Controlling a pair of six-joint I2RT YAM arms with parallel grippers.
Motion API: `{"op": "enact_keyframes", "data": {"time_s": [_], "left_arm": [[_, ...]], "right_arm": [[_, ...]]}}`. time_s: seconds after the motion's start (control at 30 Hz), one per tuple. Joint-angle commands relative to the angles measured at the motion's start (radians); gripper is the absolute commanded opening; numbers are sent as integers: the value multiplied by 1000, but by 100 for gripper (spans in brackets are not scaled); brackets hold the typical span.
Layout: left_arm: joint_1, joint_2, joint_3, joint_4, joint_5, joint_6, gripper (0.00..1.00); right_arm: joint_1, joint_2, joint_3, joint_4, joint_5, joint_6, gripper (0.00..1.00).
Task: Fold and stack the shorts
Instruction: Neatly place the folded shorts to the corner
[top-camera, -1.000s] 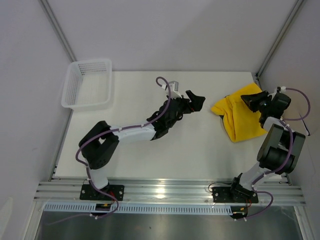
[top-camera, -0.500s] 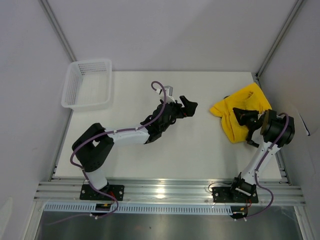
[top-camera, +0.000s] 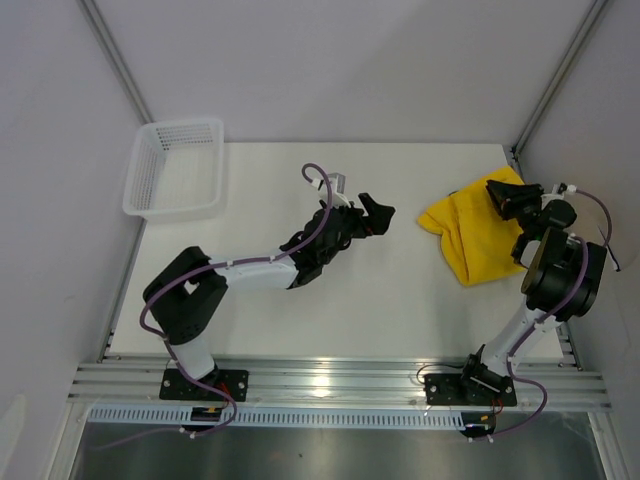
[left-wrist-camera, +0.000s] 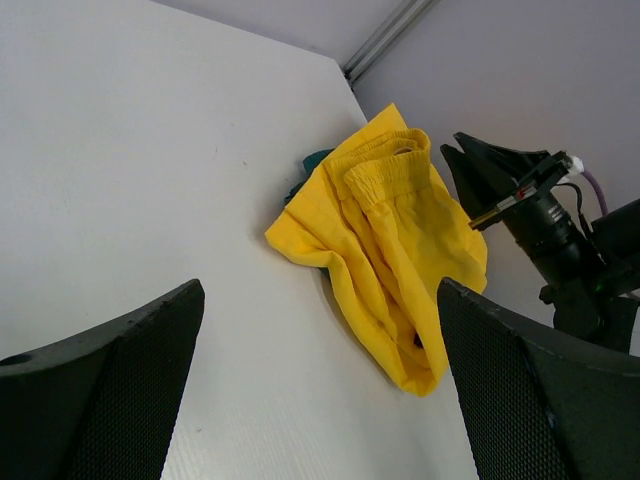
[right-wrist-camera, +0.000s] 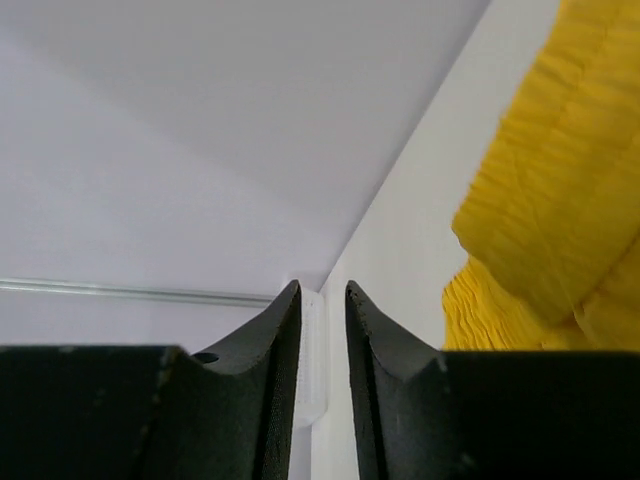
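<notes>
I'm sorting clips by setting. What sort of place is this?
Probably a lab test cell, not a home: a bare white table closed in by plain grey walls, aluminium rail at the near edge, with only yellow shorts, some dark teal cloth and a white mesh basket as props.

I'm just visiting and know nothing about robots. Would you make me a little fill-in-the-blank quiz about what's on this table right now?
1. The crumpled shorts on top of the pile are bright ____.
2. The white mesh basket sits at the table's far ____ corner.
3. The left gripper hovers with its fingers ____, holding nothing.
4. A bit of ____ cloth peeks out from behind the pile.

Missing words: yellow; left; open; teal
</notes>
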Motion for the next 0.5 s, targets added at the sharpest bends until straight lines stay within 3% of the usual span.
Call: {"op": "enact_keyframes", "data": {"time_s": [0.0,0.33,0.47], "left_arm": [[6,-72,-15,55,4,12,99],[6,-106,-37,49,-21,58,99],[6,-118,-35,48,-25,78,99]], "right_arm": [[-27,6,57,-30,-6,-14,27],[-21,342,120,225,63,159,26],[-13,429,171,158,96,168,27]]}}
